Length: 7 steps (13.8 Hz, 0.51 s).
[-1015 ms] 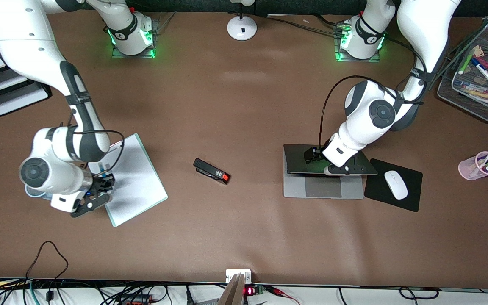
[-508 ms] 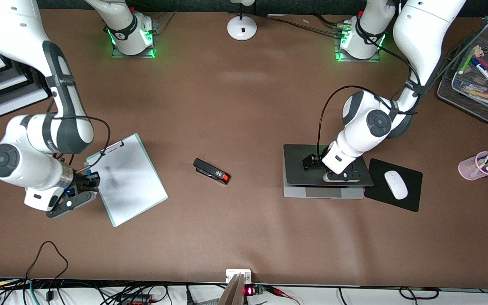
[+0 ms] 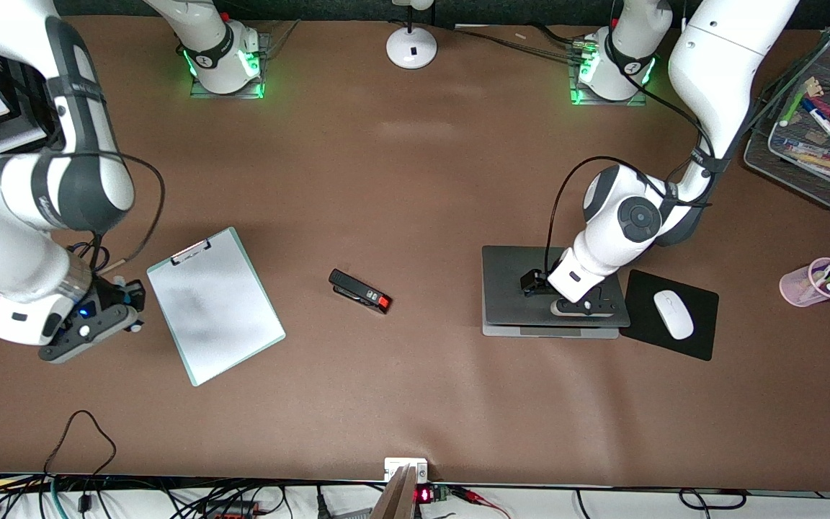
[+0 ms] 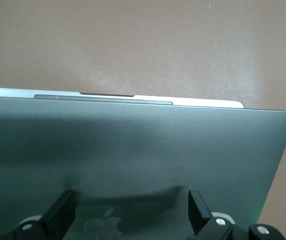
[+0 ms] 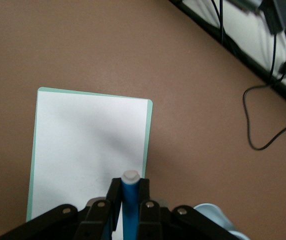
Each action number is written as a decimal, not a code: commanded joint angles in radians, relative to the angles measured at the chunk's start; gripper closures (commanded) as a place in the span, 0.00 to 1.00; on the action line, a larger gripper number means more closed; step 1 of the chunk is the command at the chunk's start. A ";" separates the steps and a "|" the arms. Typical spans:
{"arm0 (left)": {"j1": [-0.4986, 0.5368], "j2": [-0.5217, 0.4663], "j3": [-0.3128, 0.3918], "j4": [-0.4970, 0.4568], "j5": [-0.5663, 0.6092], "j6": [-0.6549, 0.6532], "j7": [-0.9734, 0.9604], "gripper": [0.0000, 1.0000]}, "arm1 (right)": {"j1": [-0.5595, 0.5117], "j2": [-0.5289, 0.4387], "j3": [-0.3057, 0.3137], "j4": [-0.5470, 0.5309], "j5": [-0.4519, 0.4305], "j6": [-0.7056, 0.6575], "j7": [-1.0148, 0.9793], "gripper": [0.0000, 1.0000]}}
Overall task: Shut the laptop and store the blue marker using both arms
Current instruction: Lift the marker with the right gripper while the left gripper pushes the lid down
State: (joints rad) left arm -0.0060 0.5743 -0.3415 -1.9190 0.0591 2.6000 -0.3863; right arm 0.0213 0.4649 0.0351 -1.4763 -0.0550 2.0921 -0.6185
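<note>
- Front view shows you the slim silver-grey laptop (image 3: 530, 288) nearly shut: a second ago the trackpad deck showed, now only a thin strip peeks past the lid, so closing looks almost finished.
- Your left end effector (image 4: 128, 207) presses on the lid by the dark logo, fingers spread and gripping nothing.
- Your right end effector (image 5: 127, 200), clamped on the short blue marker (image 5: 130, 197) with its white cap, has carried it off the mint-edged clipboard (image 3: 213, 303) to over bare brown counter (image 3: 415, 180) beside it; storing remains.
</note>
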 commanded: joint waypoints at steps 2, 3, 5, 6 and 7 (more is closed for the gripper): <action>-0.012 0.045 0.007 0.025 0.024 0.029 -0.016 0.00 | -0.006 -0.071 0.003 -0.018 0.003 -0.001 -0.177 0.90; -0.012 0.051 0.007 0.025 0.024 0.037 -0.016 0.00 | -0.008 -0.077 0.002 -0.021 0.026 0.000 -0.217 0.90; -0.014 0.059 0.013 0.025 0.024 0.038 -0.016 0.00 | -0.029 -0.081 0.000 -0.025 0.091 0.002 -0.306 0.90; -0.015 0.061 0.013 0.025 0.024 0.038 -0.016 0.00 | -0.043 -0.081 0.000 -0.025 0.104 0.002 -0.357 0.90; -0.022 0.064 0.016 0.026 0.024 0.038 -0.016 0.00 | -0.056 -0.080 0.000 -0.027 0.125 0.003 -0.410 0.90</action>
State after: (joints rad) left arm -0.0095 0.6235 -0.3390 -1.9163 0.0593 2.6336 -0.3863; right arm -0.0009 0.4002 0.0302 -1.4808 0.0258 2.0920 -0.9261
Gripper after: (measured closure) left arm 0.000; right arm 0.824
